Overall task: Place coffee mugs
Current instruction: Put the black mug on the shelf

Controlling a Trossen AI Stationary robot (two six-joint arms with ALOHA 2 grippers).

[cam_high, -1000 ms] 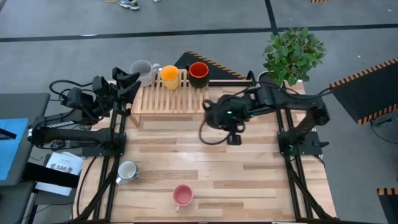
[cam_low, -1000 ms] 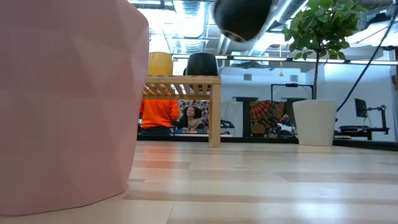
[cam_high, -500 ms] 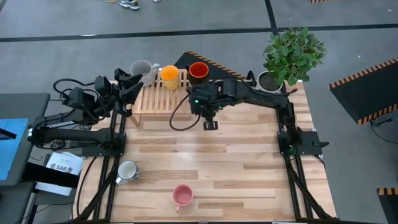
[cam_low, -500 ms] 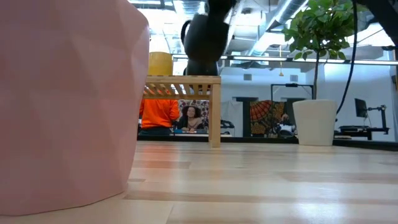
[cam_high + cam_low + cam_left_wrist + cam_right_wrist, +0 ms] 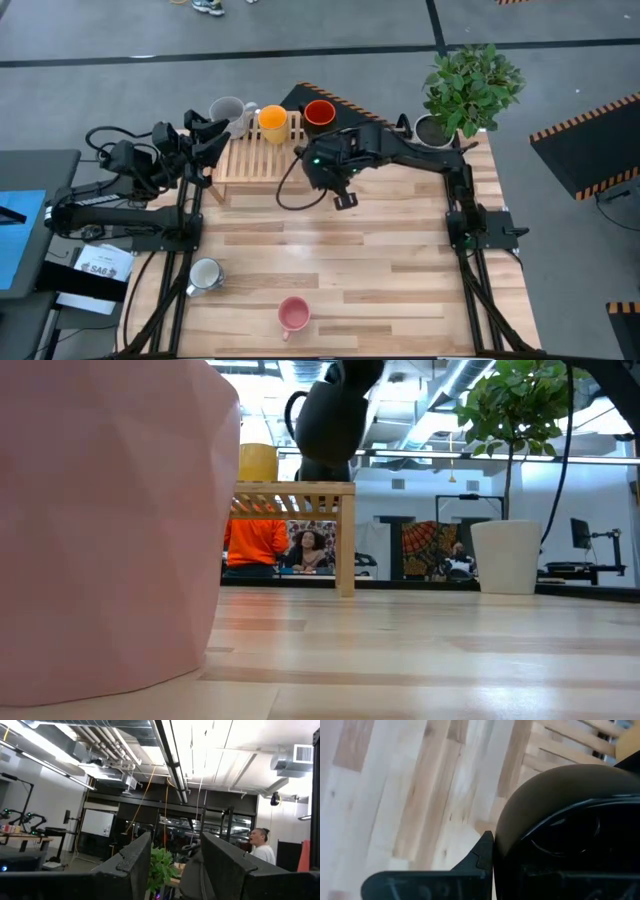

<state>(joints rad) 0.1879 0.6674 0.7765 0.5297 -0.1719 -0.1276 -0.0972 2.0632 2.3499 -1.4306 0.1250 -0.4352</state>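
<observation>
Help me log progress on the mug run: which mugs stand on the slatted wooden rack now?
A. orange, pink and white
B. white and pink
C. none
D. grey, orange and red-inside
D: the grey mug, orange mug and red-inside mug line the rack's far edge.

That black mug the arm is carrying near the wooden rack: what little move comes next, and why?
Probably a short move onward over the wooden rack, then down. The right gripper holds the black mug in the air at the rack's edge, near the red-inside mug and orange mug already there; bare slats lie in front of them.
</observation>
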